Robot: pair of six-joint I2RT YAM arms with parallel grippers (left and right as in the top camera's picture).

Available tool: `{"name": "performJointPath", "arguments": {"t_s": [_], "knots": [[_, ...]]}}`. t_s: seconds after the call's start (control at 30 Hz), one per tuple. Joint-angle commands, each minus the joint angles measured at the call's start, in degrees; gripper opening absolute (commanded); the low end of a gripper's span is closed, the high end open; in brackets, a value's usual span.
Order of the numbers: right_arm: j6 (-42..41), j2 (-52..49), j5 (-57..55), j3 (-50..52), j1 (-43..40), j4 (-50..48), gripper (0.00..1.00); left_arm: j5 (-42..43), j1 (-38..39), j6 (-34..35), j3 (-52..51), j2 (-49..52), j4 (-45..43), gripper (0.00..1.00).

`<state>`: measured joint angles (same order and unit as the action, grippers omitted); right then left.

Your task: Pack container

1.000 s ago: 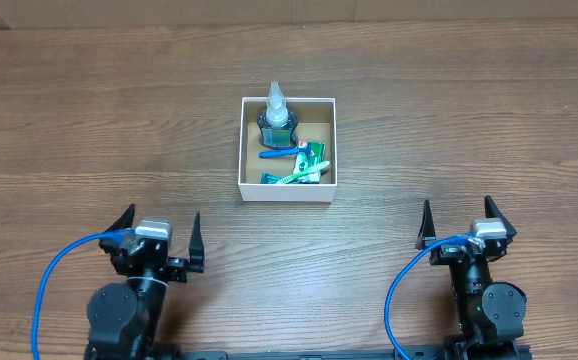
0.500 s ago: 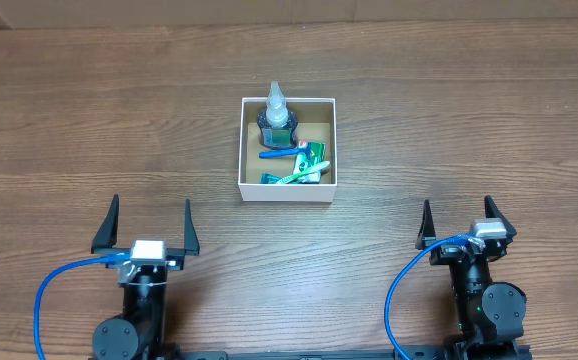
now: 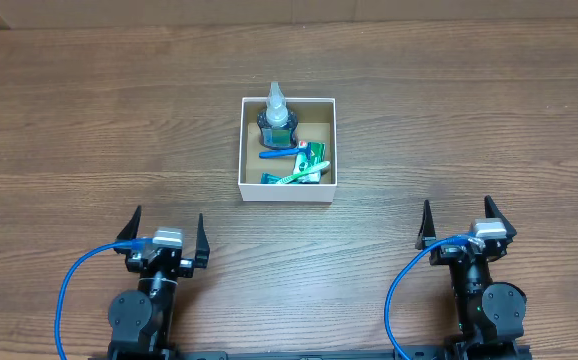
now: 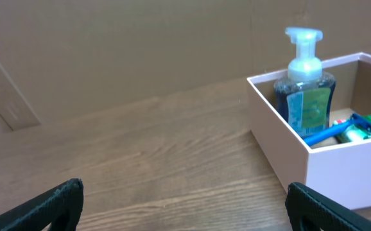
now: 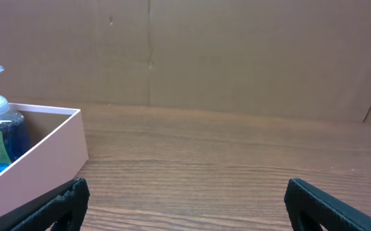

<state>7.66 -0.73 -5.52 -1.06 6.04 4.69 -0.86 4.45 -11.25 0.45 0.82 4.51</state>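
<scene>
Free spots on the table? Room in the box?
Bare table left and right of the box, and between it and the left gripper and right gripper. Inside is crowded: bottle, toothbrush, green packets; only its far right corner is bare.

Left tool (image 3: pixel 166 222) shifted right and back toward arm base since half second ago, now slightly skewed.

A wood-grain table (image 3: pixel 449 120) backed by a plain brown cardboard wall (image 5: pixel 237 51)
</scene>
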Motion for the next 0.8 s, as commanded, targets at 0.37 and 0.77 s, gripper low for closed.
{"name": "performJointPath", "arguments": {"t_s": [0.37, 0.77], "knots": [[-0.4, 0.6, -0.4, 0.6, 0.3, -0.3, 1.00, 1.6, -2.6, 1.6, -0.2, -0.7, 0.0, 1.00], [-0.4, 0.6, -0.4, 0.6, 0.3, -0.3, 1.00, 1.5, -2.6, 1.6, -0.2, -0.6, 0.0, 1.00]]}}
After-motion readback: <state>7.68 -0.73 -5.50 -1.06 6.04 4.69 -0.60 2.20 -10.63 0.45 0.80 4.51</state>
